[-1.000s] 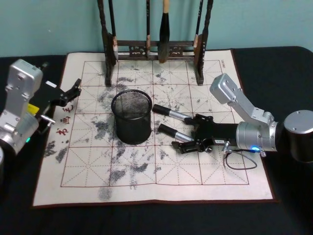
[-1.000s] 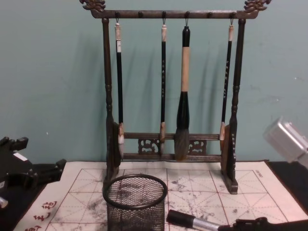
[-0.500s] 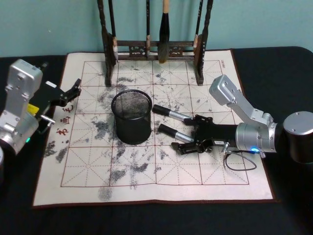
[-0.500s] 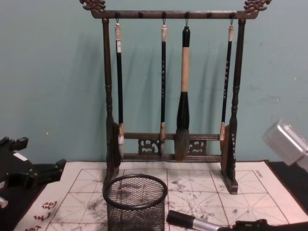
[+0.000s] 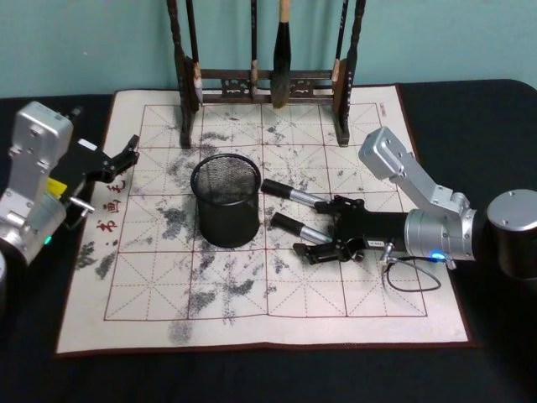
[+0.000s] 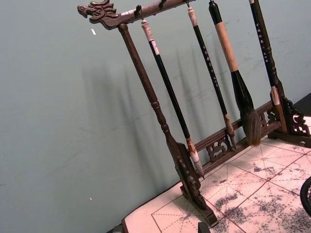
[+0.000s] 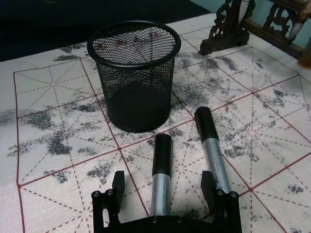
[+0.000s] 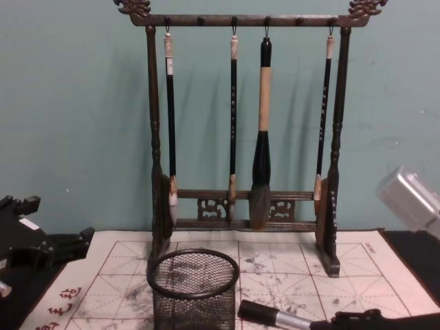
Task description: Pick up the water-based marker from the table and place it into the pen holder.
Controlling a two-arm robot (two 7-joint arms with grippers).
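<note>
1. The right gripper (image 5: pixel 315 227) is low over the table (image 5: pixel 252 311), reaching in from the right side toward the middle of the mat.
2. Its fingers are spread apart and hold nothing. They straddle the water-based marker (image 5: pixel 289 225).
3. In the right wrist view there is a gap on each side between the marker barrel and the fingers, so no contact.
4. The water-based marker lies flat on the gridded mat, with its black cap pointing toward the pen holder (image 5: pixel 225 200) and its silver barrel running back under the gripper.
5. The marker is near the pen holder, on the holder's right, but not touching it.
6. The second marker (image 5: pixel 294 195) also lies flat, just behind the first one and roughly parallel to it. Its barrel end passes just beside the outside of one right finger.
7. The pen holder stands upright near the mat's centre, and nothing can be seen inside it.
8. The left gripper (image 5: pixel 126 155) sits idle at the mat's left edge, well apart from the markers, with its fingertips apart and nothing held.
9. The brush rack (image 8: pixel 152 137) stands at the back edge of the mat with brushes (image 8: pixel 265 137) hanging from it.
</note>
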